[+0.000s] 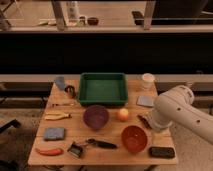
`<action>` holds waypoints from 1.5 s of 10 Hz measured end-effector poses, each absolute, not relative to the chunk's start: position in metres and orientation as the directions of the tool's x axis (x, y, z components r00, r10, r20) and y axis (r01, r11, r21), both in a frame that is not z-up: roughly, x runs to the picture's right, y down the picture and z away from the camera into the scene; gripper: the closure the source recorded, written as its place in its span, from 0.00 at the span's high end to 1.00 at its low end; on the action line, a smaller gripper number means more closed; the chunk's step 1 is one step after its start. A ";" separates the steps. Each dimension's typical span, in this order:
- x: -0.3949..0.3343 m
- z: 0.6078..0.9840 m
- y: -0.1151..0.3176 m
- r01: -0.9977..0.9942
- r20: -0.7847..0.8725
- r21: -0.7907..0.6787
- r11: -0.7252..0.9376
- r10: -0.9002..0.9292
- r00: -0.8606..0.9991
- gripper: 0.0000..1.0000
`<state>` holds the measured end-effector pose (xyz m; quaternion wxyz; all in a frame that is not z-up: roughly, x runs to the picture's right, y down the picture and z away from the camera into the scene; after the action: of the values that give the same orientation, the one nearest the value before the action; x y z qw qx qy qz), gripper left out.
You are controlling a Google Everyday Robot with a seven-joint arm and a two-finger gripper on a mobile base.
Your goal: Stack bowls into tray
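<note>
The dark purple bowl (96,116) stands upright at the middle of the wooden table. The glossy orange-red bowl (134,138) stands in front and to the right of it, near the front edge. The dark green tray (103,88) sits at the back centre and holds nothing. My white arm (175,112) reaches in from the right. The gripper (146,121) is at its lower end, well above the table, just right of the small orange fruit (123,114) and behind the orange-red bowl. The arm mostly hides it.
A white cup (147,80) and a grey-blue pad (145,101) lie at the back right. A blue cup (60,82) and a dark cup (70,91) stand left of the tray. A banana (57,116), blue pad (54,133), red chili (48,151), dark tool (100,144) and black block (161,152) lie in front.
</note>
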<state>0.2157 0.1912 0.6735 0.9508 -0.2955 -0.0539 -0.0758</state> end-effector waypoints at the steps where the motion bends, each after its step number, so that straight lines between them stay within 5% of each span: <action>1: 0.214 0.676 0.197 0.179 0.152 -0.560 0.809 -0.112 0.982 0.80; 15: 0.188 0.717 0.251 0.237 0.236 -0.597 0.767 -0.114 0.965 0.80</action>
<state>0.1876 0.2514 0.7167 0.9353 -0.3284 -0.0930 -0.0938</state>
